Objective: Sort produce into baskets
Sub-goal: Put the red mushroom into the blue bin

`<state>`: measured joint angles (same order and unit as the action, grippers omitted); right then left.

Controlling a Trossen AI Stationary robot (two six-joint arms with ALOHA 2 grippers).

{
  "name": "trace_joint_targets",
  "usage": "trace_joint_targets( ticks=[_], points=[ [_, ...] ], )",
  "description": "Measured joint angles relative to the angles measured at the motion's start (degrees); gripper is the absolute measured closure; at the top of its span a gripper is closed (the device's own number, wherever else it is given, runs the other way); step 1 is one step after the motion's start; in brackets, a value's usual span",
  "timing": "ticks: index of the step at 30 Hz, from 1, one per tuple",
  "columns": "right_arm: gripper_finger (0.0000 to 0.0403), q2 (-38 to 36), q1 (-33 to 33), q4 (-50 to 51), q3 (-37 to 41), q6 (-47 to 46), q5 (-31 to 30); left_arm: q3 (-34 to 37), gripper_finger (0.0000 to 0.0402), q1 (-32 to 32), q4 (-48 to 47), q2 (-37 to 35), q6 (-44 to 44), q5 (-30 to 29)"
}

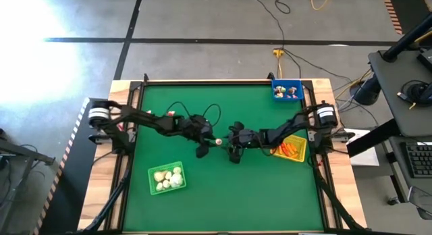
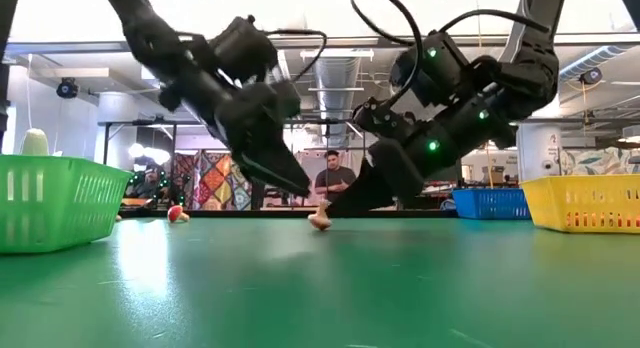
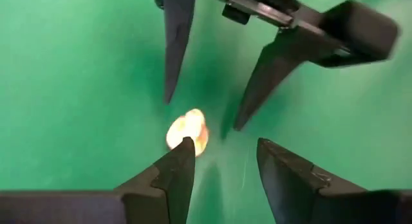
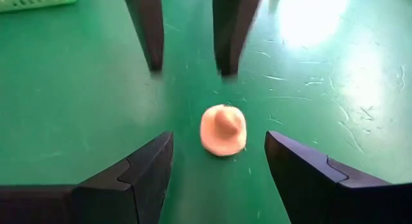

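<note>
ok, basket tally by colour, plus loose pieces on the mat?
Green latticed plastic basket: 1
Yellow latticed plastic basket: 1
Blue latticed plastic basket: 1
Baskets total: 3
Loose small toy pieces on the green mat: 3, one pale piece between both open grippers, two red-and-white pieces.

Green table (image 1: 223,188); green (image 1: 166,178), yellow (image 1: 290,149), blue baskets (image 1: 287,90)

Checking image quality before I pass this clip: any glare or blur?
High view: blown-out glare on the floor at upper left. Low view: the left gripper is motion-smeared. Right wrist view: bright reflection on the green table; the small produce piece looks soft.
</note>
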<state>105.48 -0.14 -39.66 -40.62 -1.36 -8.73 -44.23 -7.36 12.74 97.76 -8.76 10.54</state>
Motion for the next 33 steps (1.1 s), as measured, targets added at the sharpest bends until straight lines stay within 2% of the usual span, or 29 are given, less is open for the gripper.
trace_joint_targets(
  ticks=[3,6,12,17,21,24,29,33],
  points=[
    [0.0165,1.86,-0.01,-0.05,-0.37,0.50,-0.05,0.17,0.0251,-0.06,-8.02,-5.73,1.52,-1.28],
    [0.0165,3.53,-0.02,-1.27,-1.79,0.95,-0.07,0.40,0.0251,0.14,-11.43,-11.34,2.27,-4.00],
    [0.0175,9.87,-0.11,-5.20,-6.54,0.86,-0.18,2.36,0.0251,0.71,-11.11,-21.62,2.27,-5.53],
    [0.0206,14.00,-0.11,-5.64,-9.88,-0.64,-0.23,6.11,0.0251,1.62,-11.11,-29.86,1.72,-6.05],
    [0.0250,14.33,-0.09,-4.71,-10.96,-0.97,-0.16,9.86,0.0251,2.06,-11.04,-35.62,0.78,-9.68],
    [0.0288,12.89,-0.09,-3.52,-10.45,-1.04,0.02,12.84,0.0251,2.08,-10.87,-38.20,-2.20,-13.65],
    [0.0332,7.53,-0.13,5.51,-10.03,-1.06,-0.31,16.22,0.0250,1.51,-18.90,-38.86,-10.60,-26.54],
    [0.0326,-1.59,-0.27,18.95,-9.68,-3.24,-1.35,16.41,0.0251,-0.14,-26.14,-37.58,-16.59,-26.75]
  ],
)
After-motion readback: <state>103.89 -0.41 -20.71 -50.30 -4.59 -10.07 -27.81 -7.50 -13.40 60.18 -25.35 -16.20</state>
